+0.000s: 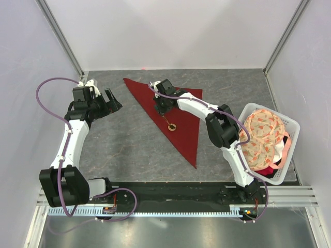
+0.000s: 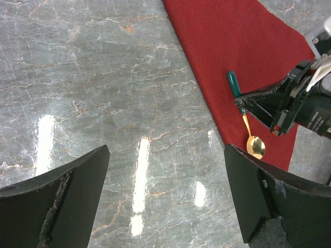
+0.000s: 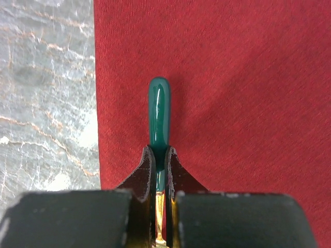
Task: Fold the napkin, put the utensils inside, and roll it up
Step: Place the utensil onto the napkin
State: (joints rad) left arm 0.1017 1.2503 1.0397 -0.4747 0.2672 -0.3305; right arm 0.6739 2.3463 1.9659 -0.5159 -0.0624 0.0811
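Note:
The dark red napkin (image 1: 182,129) lies flat as a folded triangle on the grey table, also in the left wrist view (image 2: 243,46) and under the right wrist camera (image 3: 232,77). The spoon (image 1: 170,125) is over the napkin near its left edge, gold bowl (image 2: 255,147) toward the arms, green handle (image 3: 159,106) pointing away. My right gripper (image 3: 159,151) is shut on the spoon's handle, seen from above (image 1: 162,106). Whether the spoon touches the cloth I cannot tell. My left gripper (image 1: 115,101) hangs open over bare table left of the napkin, nothing between its fingers (image 2: 77,181).
A white plastic basket (image 1: 290,124) stands at the table's right edge, holding a peach floral cloth (image 1: 264,135) and some red fabric. Grey marble tabletop (image 1: 129,150) lies between the napkin and the left arm. White walls enclose the back and sides.

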